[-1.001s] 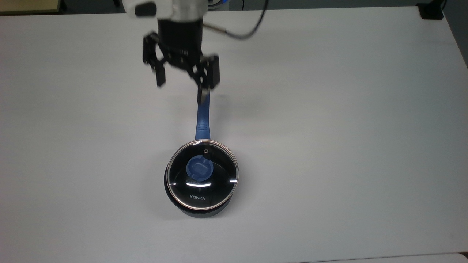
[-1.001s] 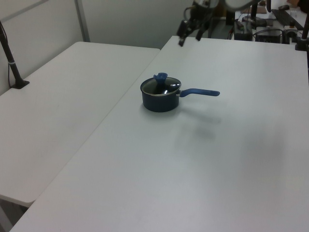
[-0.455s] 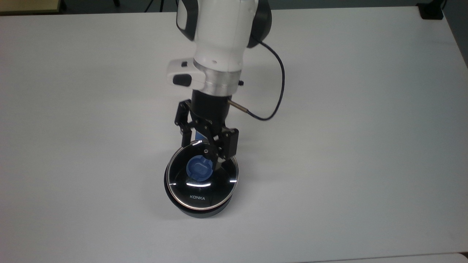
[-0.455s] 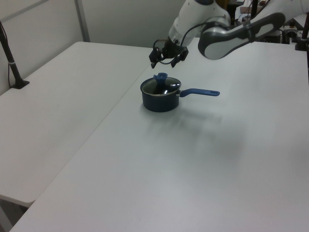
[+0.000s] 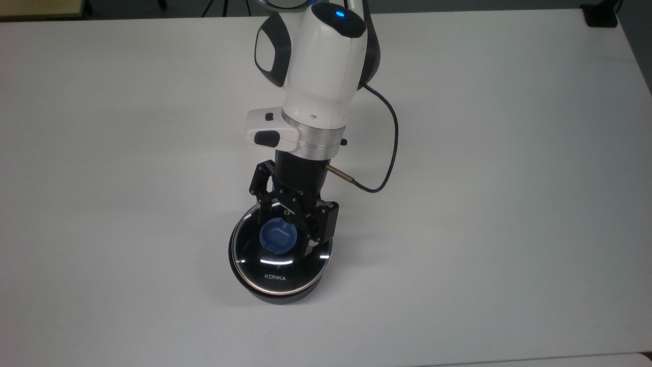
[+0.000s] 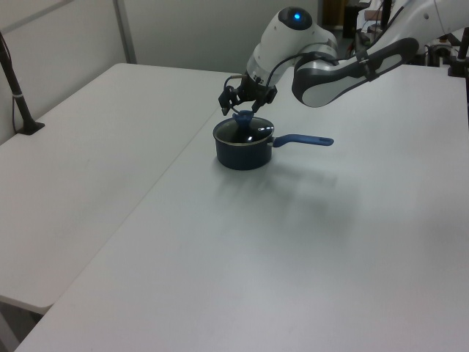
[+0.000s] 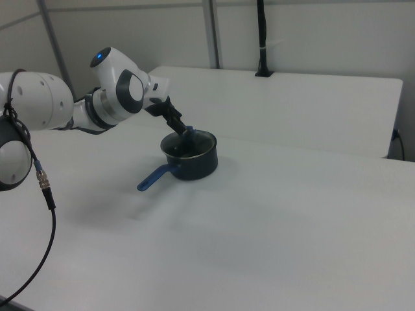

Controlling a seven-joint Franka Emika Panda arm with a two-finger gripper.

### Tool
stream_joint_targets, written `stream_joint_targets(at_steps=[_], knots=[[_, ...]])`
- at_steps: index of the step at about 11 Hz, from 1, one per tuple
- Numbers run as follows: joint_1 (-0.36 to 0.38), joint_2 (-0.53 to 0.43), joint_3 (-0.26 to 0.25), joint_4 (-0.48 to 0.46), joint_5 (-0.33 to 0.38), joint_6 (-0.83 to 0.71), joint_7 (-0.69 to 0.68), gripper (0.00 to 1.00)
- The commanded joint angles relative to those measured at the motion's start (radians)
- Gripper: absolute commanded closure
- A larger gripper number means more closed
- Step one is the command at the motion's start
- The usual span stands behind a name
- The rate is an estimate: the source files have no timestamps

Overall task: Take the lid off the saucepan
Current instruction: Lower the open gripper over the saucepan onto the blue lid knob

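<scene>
Lid (image 5: pixel 277 272) sitting on the saucepan (image 6: pixel 242 154), gripper (image 5: pixel 285 230) low over the lid, jaws open around the blue knob (image 5: pixel 278 237), not yet closed on it, white table (image 5: pixel 509 204)

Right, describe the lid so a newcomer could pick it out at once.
On the white table, find the black saucepan under the robot's open gripper. The lid sits on top: a round clear glass disc with a thin metal rim. Its blue centre knob and white KONKA lettering set it apart from the dark pot.

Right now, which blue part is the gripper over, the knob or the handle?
The knob on the lid; the open gripper straddles it. The handle sticks out sideways, untouched.
</scene>
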Motion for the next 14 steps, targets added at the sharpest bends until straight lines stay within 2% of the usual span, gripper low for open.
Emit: stream_joint_targets(at_steps=[1, 7, 9, 10, 11, 12, 14], knots=[[0.008, 0.011, -0.005, 0.012, -0.042, 0.005, 0.026, 0.0], [0.015, 0.009, -0.003, -0.02, -0.119, -0.002, 0.026, 0.0], [0.016, 0.009, -0.003, -0.022, -0.131, -0.002, 0.026, 0.09], [0.014, 0.009, -0.003, -0.022, -0.13, -0.004, 0.026, 0.18], [0.014, 0.009, -0.003, -0.02, -0.13, -0.004, 0.026, 0.34], [0.014, 0.008, -0.003, -0.02, -0.131, -0.004, 0.025, 0.44], [0.014, 0.005, -0.003, -0.02, -0.131, -0.004, 0.018, 0.53]])
